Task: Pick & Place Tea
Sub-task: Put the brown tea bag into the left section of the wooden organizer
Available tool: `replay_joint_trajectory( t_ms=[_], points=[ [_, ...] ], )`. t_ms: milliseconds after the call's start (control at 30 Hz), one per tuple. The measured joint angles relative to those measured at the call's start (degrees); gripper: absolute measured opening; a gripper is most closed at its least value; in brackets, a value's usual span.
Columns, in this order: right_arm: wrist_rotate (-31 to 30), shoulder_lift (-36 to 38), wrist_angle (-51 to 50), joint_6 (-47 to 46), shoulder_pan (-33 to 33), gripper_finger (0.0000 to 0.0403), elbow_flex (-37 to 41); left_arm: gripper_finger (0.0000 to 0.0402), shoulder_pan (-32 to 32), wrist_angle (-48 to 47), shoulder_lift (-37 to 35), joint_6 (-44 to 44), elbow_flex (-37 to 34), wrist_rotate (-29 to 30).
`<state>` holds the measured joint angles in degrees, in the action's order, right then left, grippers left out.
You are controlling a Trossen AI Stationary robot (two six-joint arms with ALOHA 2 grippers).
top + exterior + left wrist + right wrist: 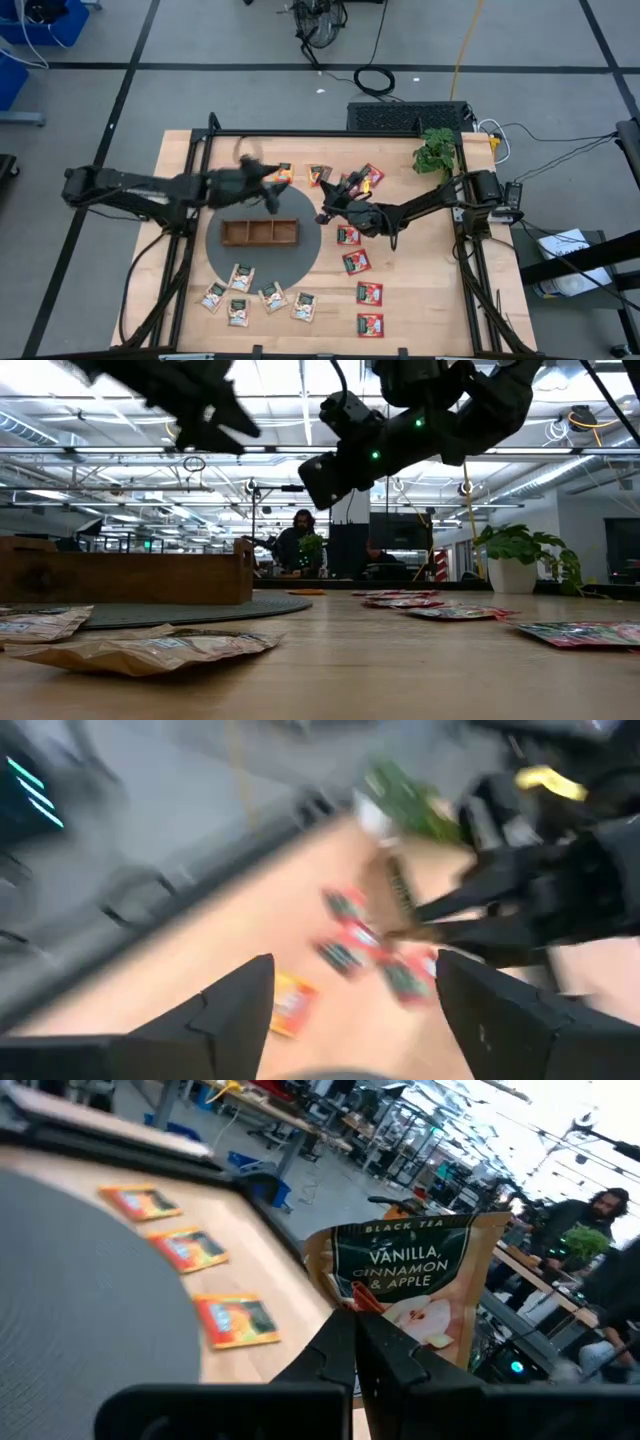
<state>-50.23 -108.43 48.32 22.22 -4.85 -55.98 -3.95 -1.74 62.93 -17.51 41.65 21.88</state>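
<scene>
— While looking straight down, what are you seeing?
— Left gripper (268, 190) is hanging beyond the tray (260, 232); right gripper (330, 208) is hovering near red packets (348, 236).
— And the wrists?
— Left fingers (235, 1005) are standing spread, empty. Right gripper (355, 1342) is pinching a tea packet (415, 1285) aloft.

Left gripper (355, 1000) up off the table, its two dark fingers (235, 1005) spread wide with nothing between them. Beyond, an orange-yellow packet (292, 1003) lies on the wooden tabletop (220, 935), red packets (350, 935) cluster just past it, the other arm (545, 900) reaches in, a green plant (400, 800) behind.
</scene>
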Motion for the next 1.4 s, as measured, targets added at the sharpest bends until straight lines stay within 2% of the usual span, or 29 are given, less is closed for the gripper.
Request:
replay_joint_trajectory(
  t_ms=[100, 233, 333, 467, 667, 900, 1267, 1400],
  points=[
    [1.11, -1.18, -0.89, 0.01, -0.67, 0.0, -0.87, 0.0284, -3.32, -13.31, 6.99, -0.72, 11.78, -11.24],
    [0.84, -1.97, -1.13, 0.84, -1.03, 0.0, -1.28, 0.0276, -5.86, -24.29, 13.35, -0.65, 24.22, -16.51],
    [0.82, -1.91, -0.89, 1.49, -1.23, 0.0, -1.28, 0.0269, -7.03, -29.12, 17.41, -2.46, 29.63, -20.67],
    [0.85, -1.92, -0.58, 3.44, -1.26, 0.0, -1.28, 0.0267, -7.23, -32.24, 21.88, -8.5, 33.12, -26.53],
    [0.99, -1.92, -0.74, 4.24, -1.26, 0.0, -1.28, 0.0275, -7.31, -35.85, 25.46, -8.15, 35.44, -23.92],
    [3.27, -1.92, -0.1, 5.66, -1.26, 0.0, -1.25, 0.0261, -6.78, -35.84, 25.41, -5.47, 35.45, -14.02],
    [3.83, -1.9, 0.84, 6.14, -1.0, 0.0, -1.23, 0.0263, -6.79, -36.27, 25.45, -8.8, 35.38, -18.82],
    [3.84, -1.9, 2.01, 6.93, -1.0, 0.0, -1.23, 0.0255, -6.53, -36.17, 27.21, -9.69, 35.36, -18.83]
  ],
)
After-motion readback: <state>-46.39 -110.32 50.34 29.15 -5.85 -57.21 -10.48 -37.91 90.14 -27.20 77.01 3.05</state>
